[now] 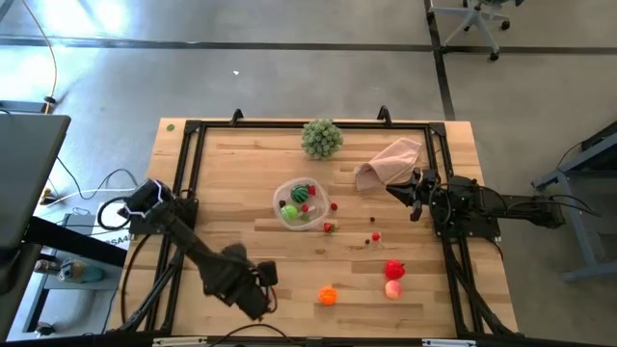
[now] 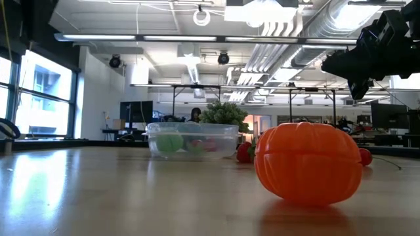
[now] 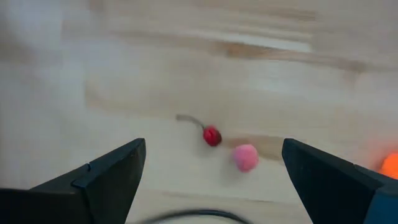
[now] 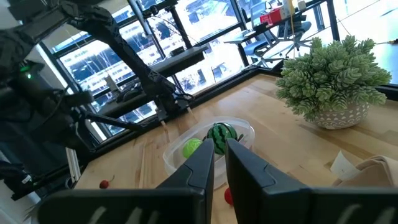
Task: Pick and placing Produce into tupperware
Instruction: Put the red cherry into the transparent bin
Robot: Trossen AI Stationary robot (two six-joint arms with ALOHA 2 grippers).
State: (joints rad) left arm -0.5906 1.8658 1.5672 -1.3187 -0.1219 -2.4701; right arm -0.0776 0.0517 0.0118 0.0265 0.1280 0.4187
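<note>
**A:** How were the arms posed?

**B:** The left arm reached low across the near-left part of the wooden surface (image 1: 241, 183), its left gripper (image 1: 258, 289) near the front edge with fingers (image 3: 106, 177) spread apart and holding nothing. The right arm lay along the right edge, the right gripper (image 1: 403, 189) just beside the pinkish-beige cloth (image 1: 390, 162), its two fingers (image 4: 199, 168) nearly closed together and empty.

**A:** And the room?

**B:** An open workspace with big windows, ceiling ducts and an office chair (image 1: 477, 21) behind the surface. A leafy green potted plant sat at the far middle.

**A:** Where was the container?

**B:** The clear tupperware (image 1: 302, 204) stood mid-surface, holding a light green piece (image 1: 290, 211) and a striped dark green piece (image 1: 302, 193).

**A:** The rest of the produce?

**B:** Outside it: an orange pumpkin (image 1: 328, 295) near the front, a red piece (image 1: 393, 271) touching a pink piece (image 1: 392, 288) to the right, and tiny red berries (image 1: 329, 227) scattered between.
</note>
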